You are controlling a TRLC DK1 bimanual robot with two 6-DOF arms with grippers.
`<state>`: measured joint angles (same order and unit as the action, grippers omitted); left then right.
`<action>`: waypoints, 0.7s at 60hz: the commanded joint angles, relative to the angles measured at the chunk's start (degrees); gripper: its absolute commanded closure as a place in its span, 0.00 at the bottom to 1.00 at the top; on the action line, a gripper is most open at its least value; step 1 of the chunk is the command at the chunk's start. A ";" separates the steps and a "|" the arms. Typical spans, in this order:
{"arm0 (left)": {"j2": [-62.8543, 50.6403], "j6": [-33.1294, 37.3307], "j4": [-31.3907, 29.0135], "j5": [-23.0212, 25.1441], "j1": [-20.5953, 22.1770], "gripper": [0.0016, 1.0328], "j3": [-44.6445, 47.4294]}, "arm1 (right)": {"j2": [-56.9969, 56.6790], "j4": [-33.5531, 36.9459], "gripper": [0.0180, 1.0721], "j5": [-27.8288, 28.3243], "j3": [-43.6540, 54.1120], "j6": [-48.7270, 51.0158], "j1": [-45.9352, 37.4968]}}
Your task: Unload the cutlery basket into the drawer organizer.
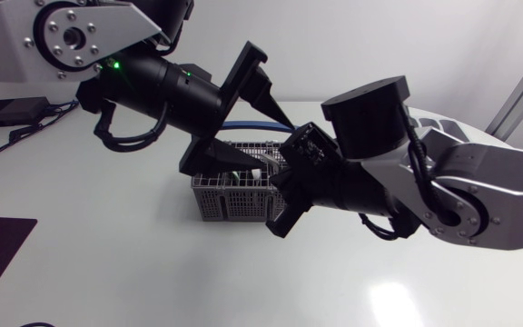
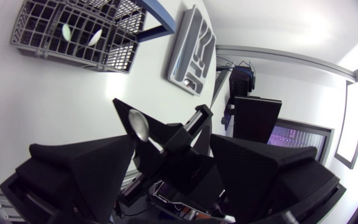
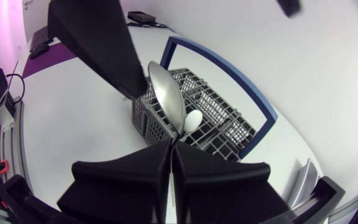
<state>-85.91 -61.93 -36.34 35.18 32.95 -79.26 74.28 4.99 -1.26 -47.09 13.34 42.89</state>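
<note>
**Cutlery basket on desk; one spoon in right gripper**

Cutlery basket (image 1: 230,198): grey wire-grid, stands upright on the white desk (image 1: 107,263) near its middle. Its blue bail handle (image 3: 229,68) is raised over it.

Contents visible: two pale spoon bowls (image 2: 66,30) stick up from compartments in the left wrist view. The right wrist view shows one of them behind the held spoon. I cannot tell what else the basket holds.

Right gripper (image 3: 171,149): comes in from the right and sits just beside the basket's right front corner. Its fingers are pressed nearly together, clamped on the handle of a metal spoon (image 3: 166,96). The spoon's bowl points away from the gripper, toward the basket, and is clear of the grid.

Left gripper (image 2: 173,142): comes in from the upper left, above and behind the basket. Its fingers are spread wide and hold nothing. The right gripper's tip and the spoon lie in the gap between them. In the right wrist view one left finger (image 3: 98,43) ends right at the spoon bowl; I cannot tell whether it touches.

Drawer organizer (image 2: 191,50): grey tray with moulded slots, flat on the desk, just past the basket's handle side and apart from it. Some shiny metal cutlery can be made out in the slot at its near end.
</note>
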 commanded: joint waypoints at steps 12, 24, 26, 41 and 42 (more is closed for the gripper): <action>1.18 4.01 -8.40 -6.44 -1.66 0.08 -3.44 | -3.18 1.95 0.94 2.31 2.71 0.98 -4.13; 0.92 6.12 -10.60 -8.90 -3.24 0.08 -3.00 | -5.90 4.41 0.94 4.68 3.76 2.74 -7.39; 0.83 6.30 -10.60 -9.16 -3.51 0.07 -2.83 | -6.25 4.94 0.94 5.12 3.94 3.44 -8.00; -0.84 9.11 -10.24 -14.44 -3.59 0.06 -2.91 | -9.94 11.97 0.94 10.66 4.82 13.90 -16.61; -1.02 9.20 -10.24 -14.52 -3.59 0.06 -2.91 | -10.03 12.58 0.94 11.36 4.73 14.52 -17.32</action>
<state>-85.91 -54.52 -46.28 21.80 29.74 -81.06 65.58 15.70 8.34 -43.77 23.57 28.36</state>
